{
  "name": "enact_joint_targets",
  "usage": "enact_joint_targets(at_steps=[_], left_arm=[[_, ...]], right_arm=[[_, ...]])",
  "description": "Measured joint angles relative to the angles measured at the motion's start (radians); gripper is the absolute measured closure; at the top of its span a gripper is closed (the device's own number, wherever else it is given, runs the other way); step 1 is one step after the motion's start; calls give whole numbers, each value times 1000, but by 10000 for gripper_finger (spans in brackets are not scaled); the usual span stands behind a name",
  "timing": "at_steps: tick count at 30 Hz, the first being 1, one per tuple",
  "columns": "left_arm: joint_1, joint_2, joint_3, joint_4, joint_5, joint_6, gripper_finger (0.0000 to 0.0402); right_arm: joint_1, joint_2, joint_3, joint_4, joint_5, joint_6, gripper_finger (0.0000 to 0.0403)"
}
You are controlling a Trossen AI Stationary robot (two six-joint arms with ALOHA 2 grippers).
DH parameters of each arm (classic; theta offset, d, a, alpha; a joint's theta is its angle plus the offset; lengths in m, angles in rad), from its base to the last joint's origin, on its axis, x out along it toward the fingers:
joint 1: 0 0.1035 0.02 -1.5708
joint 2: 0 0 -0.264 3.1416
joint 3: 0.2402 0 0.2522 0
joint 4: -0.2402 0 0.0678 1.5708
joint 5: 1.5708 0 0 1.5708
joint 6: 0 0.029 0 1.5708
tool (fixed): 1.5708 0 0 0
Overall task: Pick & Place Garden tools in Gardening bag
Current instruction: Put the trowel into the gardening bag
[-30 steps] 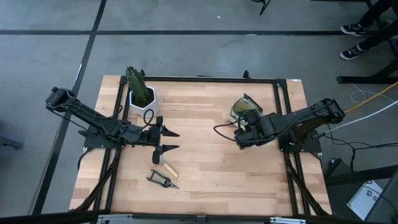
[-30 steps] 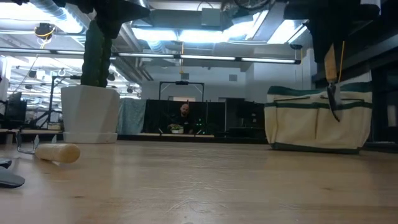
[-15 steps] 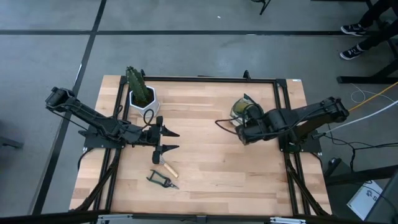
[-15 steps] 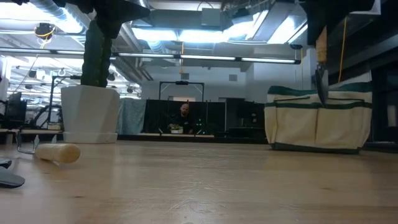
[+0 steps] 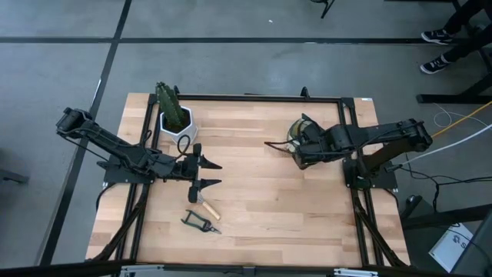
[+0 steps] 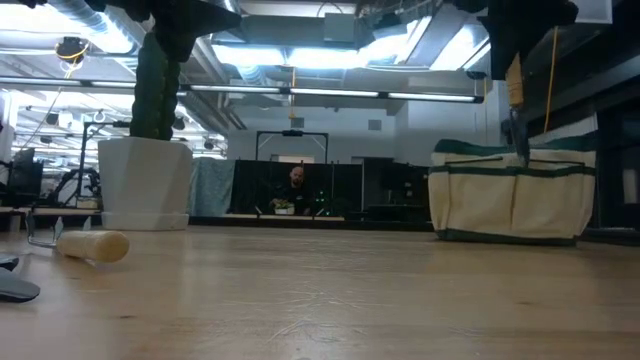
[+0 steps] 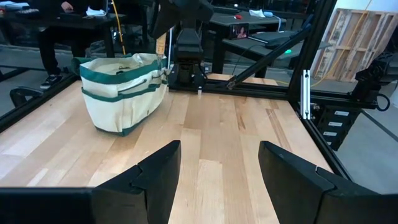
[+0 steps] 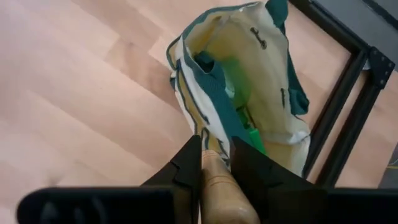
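Your left hand (image 5: 209, 174) hung half open, empty, above wooden-handled tool (image 5: 207, 207) and pruning shears (image 5: 200, 222) on bench (image 5: 254, 208) near left. Your right hand (image 8: 214, 149) was clamped on wooden tool handle (image 8: 221, 183), poised over gardening bag (image 8: 249, 93) at far right.

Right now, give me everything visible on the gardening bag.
The gardening bag is a small tan fabric tote with green trim and outer pockets, standing upright on the wooden table near its right edge. Its mouth gapes open, showing pale lining and something bright green inside. The right gripper, shut on a wooden-handled tool, is right above the bag's near rim, tool pointing down at it. Whether the tool touches the fabric cannot be told.
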Motion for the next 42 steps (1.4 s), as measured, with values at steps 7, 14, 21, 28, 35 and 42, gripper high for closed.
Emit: enact_joint_targets(at_steps=[7,14,21,28,35,42], left_arm=[[0,0,0,0,0,0,190],[0,0,0,0,0,0,190],[0,0,0,0,3,0,190],[0,0,0,-3,17,0,190],[0,0,0,-3,18,0,190],[0,0,0,-3,19,0,190]], right_arm=[[-9,-48,0,1,-16,-121,335],[-9,-98,0,0,23,-179,334],[-9,-85,-47,2,13,-184,333],[-9,-87,-100,0,-3,-108,332],[-9,-86,-159,0,78,-53,332],[-10,-86,-197,1,86,88,332]])
